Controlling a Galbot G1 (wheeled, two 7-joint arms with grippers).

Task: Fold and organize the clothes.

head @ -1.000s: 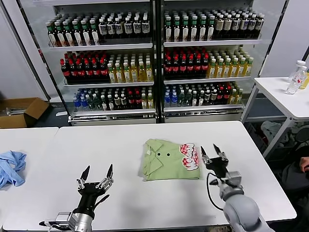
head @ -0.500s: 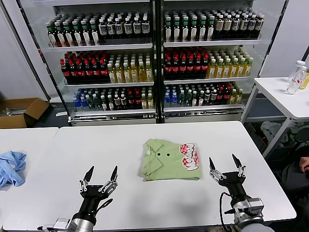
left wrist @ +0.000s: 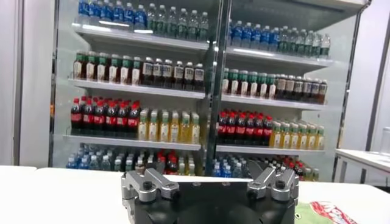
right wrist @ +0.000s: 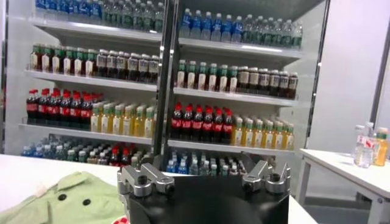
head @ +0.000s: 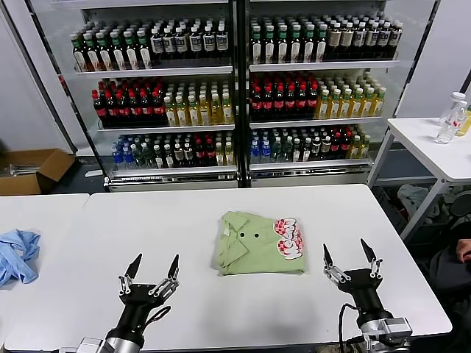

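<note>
A folded sage-green shirt (head: pixel 254 246) lies in the middle of the white table (head: pixel 184 220), collar and two dark buttons up, with a red-and-white print (head: pixel 289 238) on its right side. It also shows in the right wrist view (right wrist: pixel 58 204), and its print edge shows in the left wrist view (left wrist: pixel 323 213). My left gripper (head: pixel 153 265) is open and empty near the table's front edge, left of the shirt. My right gripper (head: pixel 348 255) is open and empty, right of the shirt and clear of it. Both point forward, about level.
A blue cloth (head: pixel 16 254) lies on a second table at the left. Drink coolers (head: pixel 235 88) full of bottles stand behind the table. A side table (head: pixel 434 143) with bottles is at the back right. A cardboard box (head: pixel 33 169) sits on the floor at left.
My right gripper has drawn back from the shirt's right edge, moving right and toward the table's front. My left gripper has shifted slightly toward the front. The shirt has not moved.
</note>
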